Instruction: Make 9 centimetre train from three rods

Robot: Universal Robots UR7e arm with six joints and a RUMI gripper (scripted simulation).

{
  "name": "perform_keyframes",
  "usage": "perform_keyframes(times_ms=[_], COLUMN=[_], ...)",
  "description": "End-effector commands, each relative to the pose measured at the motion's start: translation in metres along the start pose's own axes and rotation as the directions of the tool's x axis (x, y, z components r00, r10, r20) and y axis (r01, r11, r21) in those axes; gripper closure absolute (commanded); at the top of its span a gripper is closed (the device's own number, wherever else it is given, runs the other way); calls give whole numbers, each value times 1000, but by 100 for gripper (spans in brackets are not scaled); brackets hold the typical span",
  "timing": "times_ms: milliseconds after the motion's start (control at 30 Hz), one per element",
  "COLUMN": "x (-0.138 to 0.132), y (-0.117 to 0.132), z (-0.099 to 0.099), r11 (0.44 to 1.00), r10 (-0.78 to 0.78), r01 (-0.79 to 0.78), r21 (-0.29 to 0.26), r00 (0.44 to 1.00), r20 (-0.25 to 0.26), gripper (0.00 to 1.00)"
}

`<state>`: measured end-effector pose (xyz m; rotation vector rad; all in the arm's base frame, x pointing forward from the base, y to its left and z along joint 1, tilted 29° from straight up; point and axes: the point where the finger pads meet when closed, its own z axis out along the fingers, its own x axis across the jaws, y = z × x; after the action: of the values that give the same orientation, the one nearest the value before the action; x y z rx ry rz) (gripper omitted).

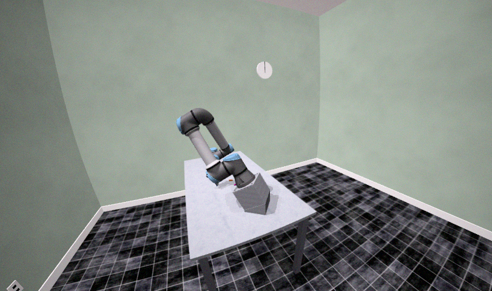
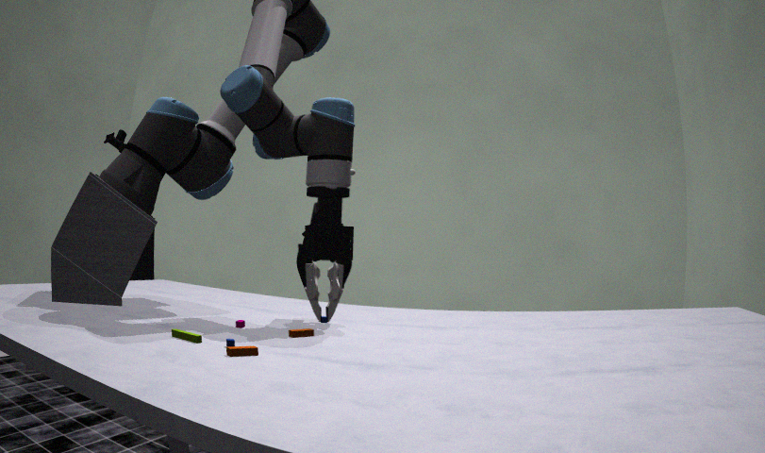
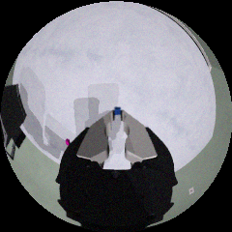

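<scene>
My gripper (image 2: 324,315) (image 3: 117,111) points down, shut on a blue rod (image 2: 324,320) (image 3: 117,110), low at the table surface; whether the rod touches the table is hard to tell. An orange rod (image 2: 301,333) lies flat, in front and left of the gripper in the exterior view. A second orange rod (image 2: 242,351) lies nearer that camera, with another blue rod (image 2: 230,342) close behind its left end. A lime rod (image 2: 186,335) lies farther left. A magenta rod (image 2: 240,324) (image 3: 68,142) lies apart, behind these. In the top view the arm hides most rods.
The rods lie on a pale table (image 1: 208,223) (image 2: 487,381). The arm's grey base block (image 1: 253,198) (image 2: 94,252) stands on the table, at the left in the exterior view. The table's edge runs along the lower left there.
</scene>
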<state>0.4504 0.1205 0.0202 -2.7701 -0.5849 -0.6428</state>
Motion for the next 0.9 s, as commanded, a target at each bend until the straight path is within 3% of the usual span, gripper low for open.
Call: perform_keyframes(times_ms=[0, 333, 867], x=[-1, -1, -1], y=[-2, -2, -1], z=[1, 1, -2], r11=[1000, 1000, 1000], r10=[0, 0, 0], r01=[0, 0, 0], r21=[1, 1, 0], r00=[1000, 1000, 1000], r20=[2, 2, 1], gripper=[97, 86, 86])
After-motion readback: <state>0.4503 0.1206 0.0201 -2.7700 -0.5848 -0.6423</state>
